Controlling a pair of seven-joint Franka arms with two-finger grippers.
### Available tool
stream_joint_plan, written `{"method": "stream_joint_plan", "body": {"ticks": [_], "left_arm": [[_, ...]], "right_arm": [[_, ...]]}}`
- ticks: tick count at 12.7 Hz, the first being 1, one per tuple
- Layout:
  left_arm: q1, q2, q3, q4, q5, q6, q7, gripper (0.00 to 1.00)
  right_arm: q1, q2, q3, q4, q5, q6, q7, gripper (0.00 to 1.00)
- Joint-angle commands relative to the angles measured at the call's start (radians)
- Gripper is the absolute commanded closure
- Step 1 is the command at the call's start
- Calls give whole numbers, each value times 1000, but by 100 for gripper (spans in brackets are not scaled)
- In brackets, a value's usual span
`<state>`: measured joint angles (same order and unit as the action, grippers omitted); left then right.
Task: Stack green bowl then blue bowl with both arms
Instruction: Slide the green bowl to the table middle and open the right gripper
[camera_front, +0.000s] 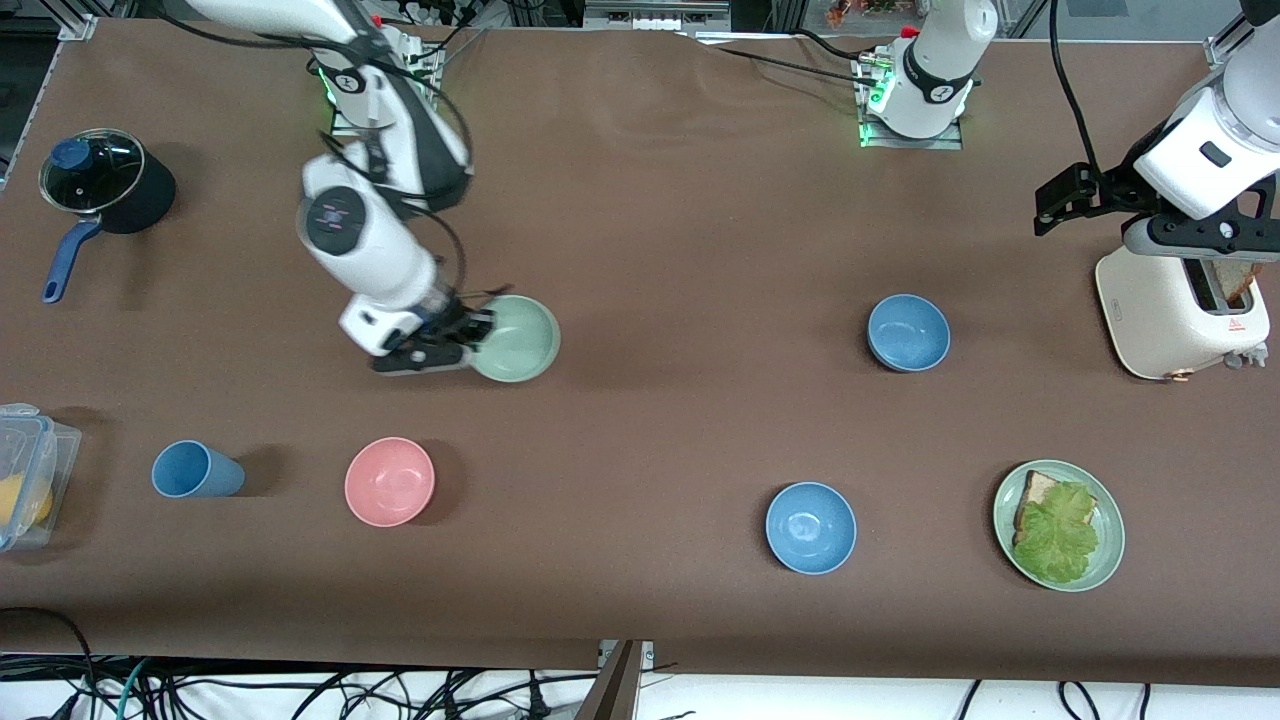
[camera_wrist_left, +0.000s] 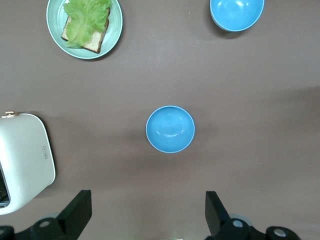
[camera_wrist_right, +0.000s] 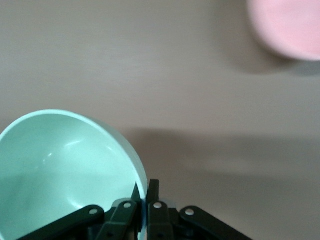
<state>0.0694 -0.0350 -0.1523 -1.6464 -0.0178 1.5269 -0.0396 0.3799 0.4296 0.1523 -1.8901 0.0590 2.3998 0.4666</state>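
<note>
Above the brown table (camera_front: 650, 200), the right gripper (camera_front: 470, 335) was clamped on the green bowl's (camera_front: 517, 338) rim. The left gripper (camera_wrist_left: 145, 212) hung spread wide above the blue bowl (camera_wrist_left: 170, 129).

We are looking at a robotics lab, not a kitchen: two white arms (camera_front: 370, 230) are bolted on metal base plates (camera_front: 910, 130) along a brown-covered tabletop (camera_front: 660, 200), loose cables (camera_front: 300, 690) tangle below its edge, and the toaster (camera_front: 1180, 310) and lidded pot (camera_front: 105, 180) sit spaced out like test props.

Matte green bowl (camera_front: 517, 338), glossy white toaster (camera_front: 1180, 315)
</note>
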Motion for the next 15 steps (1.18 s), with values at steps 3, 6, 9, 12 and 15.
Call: {"method": "stream_joint_plan", "body": {"ticks": [3,6,9,12,15], "left_arm": [[4,3,-3,19,-28,-16,-9,0],[6,3,-1,17,-28,-16,-9,0],[6,3,-1,17,-28,-16,-11,0],[3,1,-4,17,-28,-16,-11,0],[-2,3,-6,19,-27,-16,-11,0]], "right_arm": [[210,286,-13,318,-48,-10,346,100],[260,320,-16,326,-74,67,431,100],[254,310,-16,327,-74,65,425,0],[225,232,-77,345,-73,-60,386,0],[137,131,-92,344,-67,-223,243,0]]}}
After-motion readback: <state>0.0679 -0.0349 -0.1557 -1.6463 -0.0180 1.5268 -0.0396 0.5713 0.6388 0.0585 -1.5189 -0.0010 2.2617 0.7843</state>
